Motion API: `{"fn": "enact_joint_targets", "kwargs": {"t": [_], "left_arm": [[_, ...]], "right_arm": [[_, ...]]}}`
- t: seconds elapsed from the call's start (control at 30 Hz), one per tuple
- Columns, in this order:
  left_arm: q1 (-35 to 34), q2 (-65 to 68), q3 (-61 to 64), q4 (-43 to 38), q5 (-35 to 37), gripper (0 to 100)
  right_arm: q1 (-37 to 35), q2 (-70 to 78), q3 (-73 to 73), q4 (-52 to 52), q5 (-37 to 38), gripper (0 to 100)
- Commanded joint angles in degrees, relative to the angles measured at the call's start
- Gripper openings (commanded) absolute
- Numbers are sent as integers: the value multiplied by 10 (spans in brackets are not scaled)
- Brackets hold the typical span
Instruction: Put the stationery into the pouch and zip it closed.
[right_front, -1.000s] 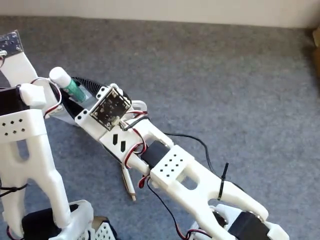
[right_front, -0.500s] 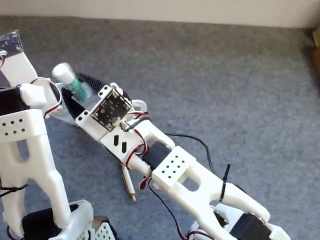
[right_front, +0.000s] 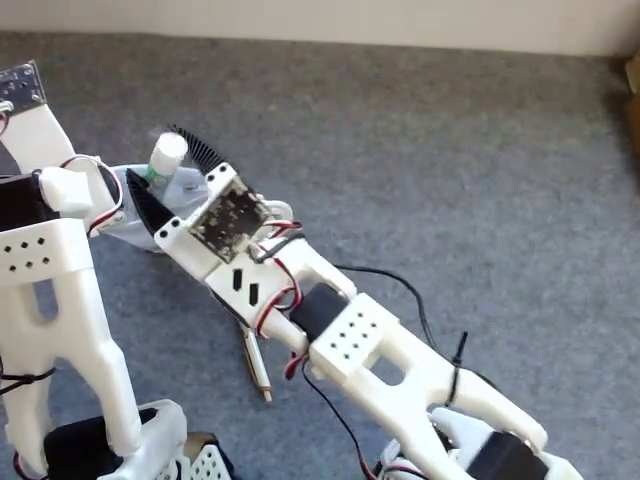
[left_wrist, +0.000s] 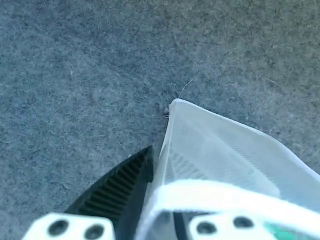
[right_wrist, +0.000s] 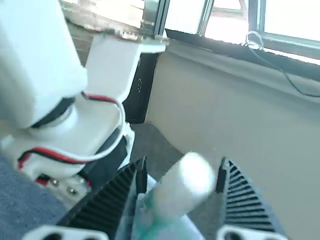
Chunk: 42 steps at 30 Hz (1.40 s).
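Now right gripper (right_wrist: 180, 167) releases the glue stick (right_wrist: 186, 186), lower end in the pouch (left_wrist: 225, 150) mouth; left gripper (left_wrist: 162, 157) pinches its rim, open carpet (left_wrist: 75, 75) beyond the fingertips

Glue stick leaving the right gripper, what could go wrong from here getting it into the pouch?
1. The glue stick drops tilted from the right gripper, so it may slip or snag the rim of the pouch.
2. The left gripper pinches the soft mesh pouch at one edge; its mouth could sag shut.
3. A pen lies on the carpet beneath the right arm, which might knock it.
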Motion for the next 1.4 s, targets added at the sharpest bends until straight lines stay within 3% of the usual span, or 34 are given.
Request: {"fn": "enact_joint_targets", "kwargs": {"t": [0.0,0.17,0.5,0.6,0.77,0.9,1.17,1.27,1.37], "left_arm": [[-12,11,21,-8,1,53],[-13,11,22,-8,1,53],[-73,10,18,-8,3,53],[-103,6,8,-8,3,53],[-175,-59,10,-6,5,53],[-198,-143,52,-11,26,53],[-205,-290,195,-129,28,53],[-222,-301,212,-149,29,53],[-225,-290,211,-151,33,53]], "right_arm": [[-15,-73,-9,52,4,205],[-37,-110,-12,155,4,205],[-48,-114,-12,169,3,205],[-65,-114,-33,229,3,205],[-96,-113,-99,352,-48,205],[-109,-109,-123,377,-56,205],[-89,46,-159,383,-57,205],[-69,91,-209,443,-62,205],[-54,106,-270,531,-113,205]]}}
